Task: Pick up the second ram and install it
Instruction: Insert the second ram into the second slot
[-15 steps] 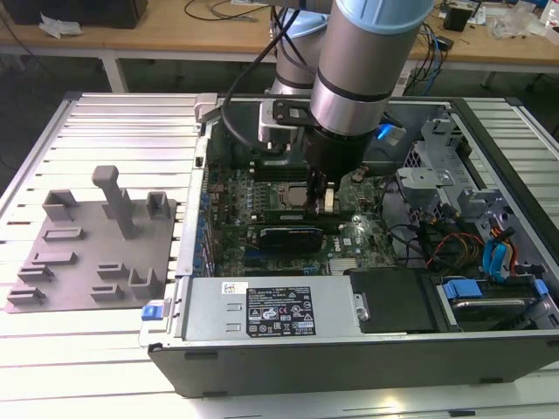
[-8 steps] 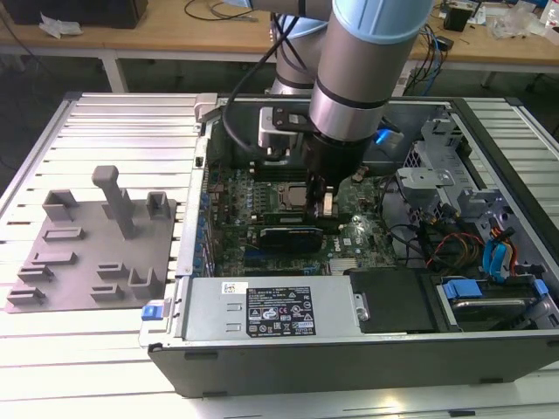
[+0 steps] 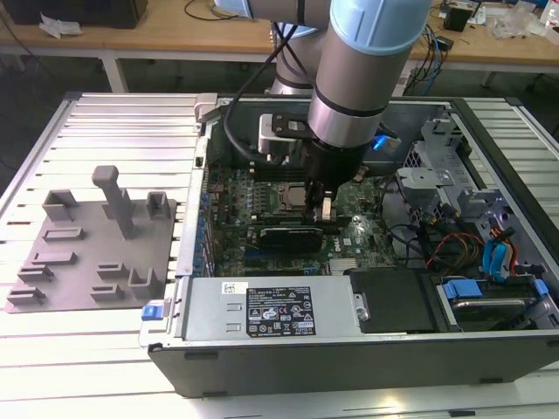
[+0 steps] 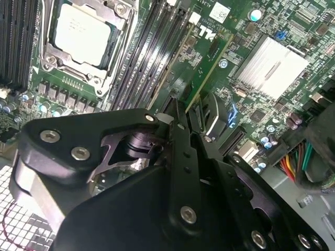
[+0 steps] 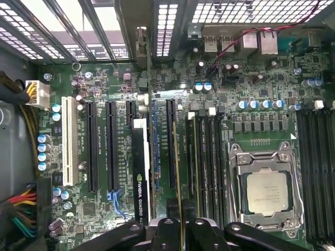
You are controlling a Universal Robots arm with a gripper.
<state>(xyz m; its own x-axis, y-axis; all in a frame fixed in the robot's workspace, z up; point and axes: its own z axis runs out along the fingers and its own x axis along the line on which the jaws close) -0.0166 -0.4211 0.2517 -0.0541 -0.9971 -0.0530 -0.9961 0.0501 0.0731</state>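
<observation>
The black two-fingered claw (image 4: 184, 123) pinches the long, thin dark-green second ram (image 4: 209, 68) edge-down beside the silver square processor (image 4: 84, 34). Its long axis runs parallel to the black memory slots (image 4: 141, 52), pointing away from the claw. Any tilt or misalignment could jam it against the slot latches.

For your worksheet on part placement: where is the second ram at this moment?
In the second wrist view the second ram stands edge-on between the gripper fingers, above the memory slots beside the square silver processor, inside the open computer case.
</observation>
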